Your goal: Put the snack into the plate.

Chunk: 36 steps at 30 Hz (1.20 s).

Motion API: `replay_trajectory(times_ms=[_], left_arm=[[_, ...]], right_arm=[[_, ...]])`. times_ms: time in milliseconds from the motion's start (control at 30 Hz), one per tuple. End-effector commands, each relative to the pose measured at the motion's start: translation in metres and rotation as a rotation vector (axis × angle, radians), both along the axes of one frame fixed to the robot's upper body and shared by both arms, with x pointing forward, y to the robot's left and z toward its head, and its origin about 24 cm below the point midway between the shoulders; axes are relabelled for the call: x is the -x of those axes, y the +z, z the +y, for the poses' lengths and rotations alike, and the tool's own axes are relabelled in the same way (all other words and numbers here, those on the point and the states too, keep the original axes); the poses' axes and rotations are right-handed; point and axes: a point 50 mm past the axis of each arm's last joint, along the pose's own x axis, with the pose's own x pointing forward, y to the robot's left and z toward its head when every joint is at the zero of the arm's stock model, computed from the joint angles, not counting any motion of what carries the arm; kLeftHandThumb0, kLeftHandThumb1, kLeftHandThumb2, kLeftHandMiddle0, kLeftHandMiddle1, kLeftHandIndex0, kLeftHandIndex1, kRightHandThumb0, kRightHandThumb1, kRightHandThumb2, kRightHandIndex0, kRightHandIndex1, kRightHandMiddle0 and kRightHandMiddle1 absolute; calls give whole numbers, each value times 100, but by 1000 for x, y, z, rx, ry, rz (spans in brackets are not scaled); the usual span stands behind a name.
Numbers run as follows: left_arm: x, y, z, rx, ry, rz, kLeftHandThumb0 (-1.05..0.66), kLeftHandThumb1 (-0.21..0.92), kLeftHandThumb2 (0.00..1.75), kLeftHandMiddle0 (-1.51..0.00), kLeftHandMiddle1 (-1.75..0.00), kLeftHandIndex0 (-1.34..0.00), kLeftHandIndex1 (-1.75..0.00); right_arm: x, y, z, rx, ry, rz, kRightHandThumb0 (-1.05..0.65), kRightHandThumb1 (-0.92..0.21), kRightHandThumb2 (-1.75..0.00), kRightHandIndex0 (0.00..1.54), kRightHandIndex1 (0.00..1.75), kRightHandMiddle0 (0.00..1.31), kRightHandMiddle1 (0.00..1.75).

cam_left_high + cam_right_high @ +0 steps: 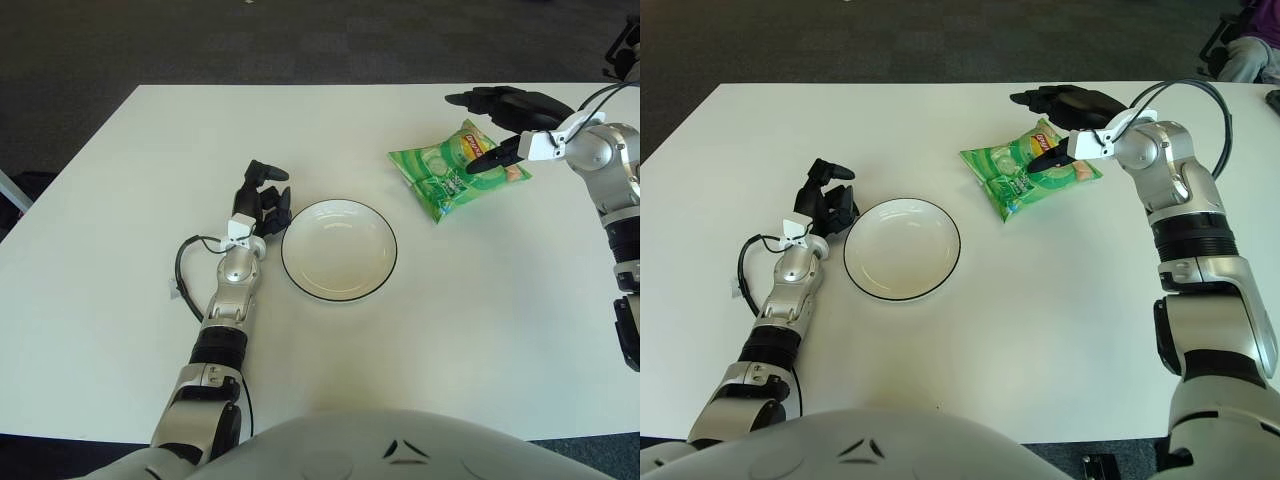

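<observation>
The right hand (1065, 125), fingers spread, hovers over the snack (1025, 168), a light, crinkly, slippery bag best pinched at its edge.

Light was bright and even, seemingly from overhead, and the white table (420, 360) was nearly washed out. Shadows were faint and soft (a thin one under the plate (339, 249) rim, another beneath the snack bag (1028, 168)). The bag's foil showed mild glare. Focus held throughout; the dark floor (150, 40) lacked detail
</observation>
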Motion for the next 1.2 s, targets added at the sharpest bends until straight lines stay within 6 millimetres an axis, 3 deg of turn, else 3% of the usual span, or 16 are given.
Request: replay_trajectory(times_ms=[0,200,433,767,1167], left_arm=[[3,-4,1,-9,10,17,-38,71,81,-94,-175,-33,-175],[5,-3,-1,-8,7,15,-38,70,81,-94,-175,-34,-175],[8,-2,-3,-7,7,10,-38,70,81,-94,-175,-34,-175],[11,-1,-3,-7,11,7,-38,70,81,-94,-175,-34,-175],[12,1,-4,0,14,2,-38,70,81,-95,-175,-34,-175]], right_arm=[[-4,2,2,-4,5,36,-92,-92,-13,0,0,5,2],[-18,-12,9,-15,-3,134,-92,-92,-13,0,0,6,2],[-31,-57,5,7,-119,289,-91,-92,-12,0,0,9,4],[-29,-74,-6,71,-134,364,-89,-92,-7,0,0,12,3],[-20,-102,-12,-38,-154,545,-91,-92,-5,2,1,14,4]])
